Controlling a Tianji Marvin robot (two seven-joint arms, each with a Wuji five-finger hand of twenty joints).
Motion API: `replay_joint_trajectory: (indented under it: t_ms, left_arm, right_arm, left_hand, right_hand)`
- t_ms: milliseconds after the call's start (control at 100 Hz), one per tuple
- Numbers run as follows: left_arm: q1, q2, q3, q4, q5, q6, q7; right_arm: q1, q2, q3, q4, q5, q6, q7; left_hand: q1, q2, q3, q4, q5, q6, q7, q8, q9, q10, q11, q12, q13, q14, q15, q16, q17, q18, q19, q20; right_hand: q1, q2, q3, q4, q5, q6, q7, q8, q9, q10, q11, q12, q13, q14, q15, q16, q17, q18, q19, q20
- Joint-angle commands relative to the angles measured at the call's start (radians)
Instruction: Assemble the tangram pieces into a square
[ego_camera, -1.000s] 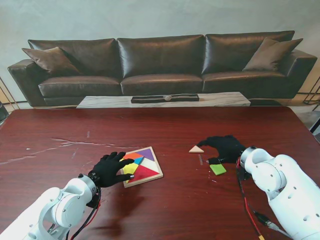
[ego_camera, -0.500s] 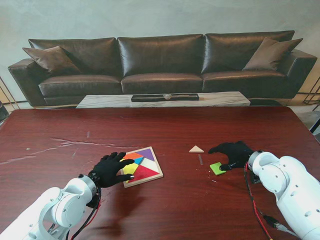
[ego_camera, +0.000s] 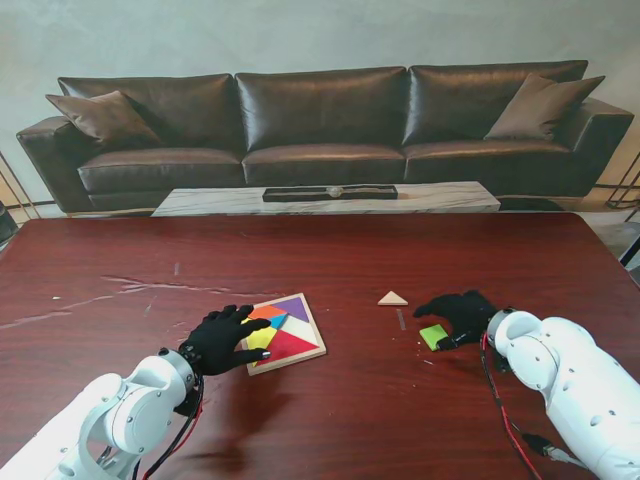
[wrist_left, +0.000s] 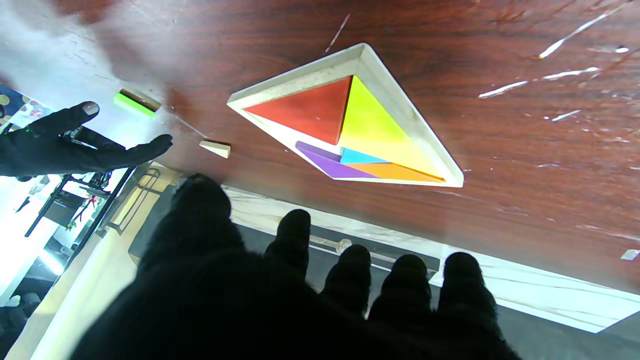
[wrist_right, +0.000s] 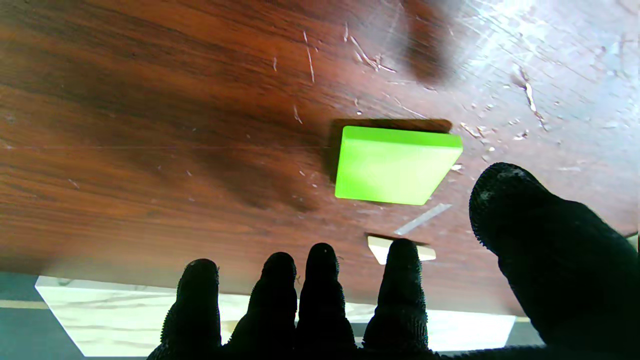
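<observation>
Nearest to me, the left hand (ego_camera: 222, 338) rests with its fingers (wrist_left: 292, 235) spread and holding nothing, its tips at the near-left edge of the wooden tray (ego_camera: 309, 322). The tray lies on the dark red table (ego_camera: 130, 270) and holds red (ego_camera: 286, 346), yellow (ego_camera: 260, 337), blue, orange and purple (ego_camera: 292, 307) pieces fitted together. To the right, the right hand (ego_camera: 462, 313) sits with fingers (wrist_right: 320, 280) loosely apart and gripping nothing, just beside the green square piece (ego_camera: 434, 336), which lies flat on the table; whether a fingertip touches it cannot be told. Slightly farther, between tray and right hand, lies a plain wooden triangle (ego_camera: 392, 298). Beyond the table stand a low marble table (ego_camera: 250, 203) and a brown leather sofa (ego_camera: 320, 120).
</observation>
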Motion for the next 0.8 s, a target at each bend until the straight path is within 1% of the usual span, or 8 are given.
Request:
replay_joint_trajectory:
  t_ms: [0,340,350,370,430,500,690,790]
  left_arm:
    - [-0.001,0.001,0.003,-0.001,-0.004,0.002,-0.002]
    - [-0.010,0.001,0.012,0.007,-0.010,0.004,-0.001]
    - [-0.010,0.001,0.012,0.007,-0.010,0.004,-0.001]
    - [-0.010,0.001,0.013,0.008,-0.010,0.004,0.000]
    - [-0.011,0.001,0.014,0.008,-0.011,0.005,0.000]
    - [-0.012,0.000,0.015,0.009,-0.011,0.005,0.001]
    - [-0.014,-0.001,0.017,0.014,-0.008,0.003,0.013]
    - [-0.015,-0.002,0.018,0.015,-0.010,0.002,0.015]
  right_arm:
    - [0.003,-0.003,-0.011,0.014,-0.005,0.007,-0.013]
    - [0.037,-0.005,-0.067,0.082,0.009,0.016,-0.063]
    - [0.037,-0.005,-0.068,0.084,0.009,0.016,-0.064]
    - [0.038,-0.005,-0.070,0.087,0.009,0.016,-0.066]
    - [0.041,-0.005,-0.076,0.097,0.012,0.018,-0.068]
    - [0.046,-0.005,-0.087,0.111,0.017,0.021,-0.077]
    - [0.066,-0.006,-0.128,0.158,0.025,0.024,-0.115]
    - [0.062,-0.006,-0.128,0.163,0.031,0.022,-0.116]
  left_hand:
    - [0.027,0.008,-0.014,0.050,-0.022,-0.004,-0.011,0.008,-0.037,-0.006,-0.019,0.002,-0.023,-0.013,-0.019,0.011,0.001,0.002,0.004,0.003]
    - [0.037,0.005,-0.013,0.050,-0.021,-0.002,-0.010,0.008,-0.037,-0.011,-0.020,0.002,-0.022,-0.017,-0.016,0.021,0.003,0.005,0.025,0.001]
    - [0.036,0.006,-0.014,0.050,-0.020,-0.002,-0.010,0.008,-0.036,-0.011,-0.019,0.002,-0.021,-0.018,-0.016,0.021,0.004,0.006,0.026,0.001]
    - [0.037,0.005,-0.014,0.050,-0.020,-0.002,-0.010,0.008,-0.036,-0.012,-0.019,0.003,-0.021,-0.018,-0.015,0.022,0.004,0.005,0.028,0.001]
    - [0.038,0.005,-0.014,0.050,-0.016,-0.002,-0.008,0.009,-0.036,-0.013,-0.018,0.004,-0.021,-0.020,-0.015,0.023,0.004,0.005,0.032,0.001]
    - [0.040,0.005,-0.013,0.050,-0.013,-0.002,-0.006,0.009,-0.036,-0.015,-0.018,0.005,-0.021,-0.021,-0.013,0.026,0.004,0.006,0.037,0.001]
    - [0.050,0.008,-0.011,0.050,-0.004,-0.003,-0.002,0.010,-0.035,-0.019,-0.015,0.012,-0.019,-0.027,-0.006,0.039,0.009,0.005,0.054,0.001]
    - [0.051,0.010,-0.013,0.049,-0.004,-0.003,-0.001,0.009,-0.035,-0.019,-0.016,0.015,-0.020,-0.028,-0.006,0.044,0.007,0.004,0.061,-0.001]
  right_hand:
    - [-0.023,-0.031,0.024,-0.016,-0.036,-0.037,-0.003,0.012,-0.013,-0.013,-0.021,-0.009,-0.024,-0.031,-0.002,-0.008,-0.008,-0.012,-0.007,-0.024]
    - [-0.017,-0.053,0.059,-0.021,-0.042,-0.043,-0.044,0.026,-0.008,-0.020,-0.018,-0.006,-0.014,-0.041,0.009,-0.003,-0.010,-0.021,-0.006,-0.025]
    - [-0.019,-0.053,0.061,-0.024,-0.036,-0.042,-0.074,0.073,-0.009,-0.021,-0.013,-0.004,-0.012,-0.040,0.015,0.002,-0.008,-0.021,-0.003,-0.025]
    - [-0.019,-0.053,0.063,-0.026,-0.031,-0.042,-0.097,0.109,-0.009,-0.022,-0.009,-0.002,-0.011,-0.040,0.021,0.006,-0.010,-0.020,-0.001,-0.025]
    - [-0.013,-0.054,0.067,-0.025,-0.029,-0.044,-0.105,0.123,-0.006,-0.024,-0.003,0.001,-0.011,-0.043,0.029,0.011,-0.011,-0.019,-0.001,-0.025]
    - [-0.005,-0.059,0.075,-0.022,-0.026,-0.048,-0.102,0.134,-0.003,-0.035,0.017,0.010,-0.013,-0.048,0.042,0.017,-0.010,-0.019,-0.002,-0.025]
    - [0.006,-0.063,0.097,-0.023,-0.025,-0.062,-0.057,0.176,0.003,-0.080,0.128,0.059,0.007,-0.056,0.050,0.021,-0.009,-0.019,0.013,-0.021]
    - [-0.012,-0.054,0.097,-0.026,-0.029,-0.068,-0.042,0.181,0.002,-0.090,0.164,0.072,0.012,-0.059,0.051,0.022,-0.012,-0.021,0.016,-0.021]
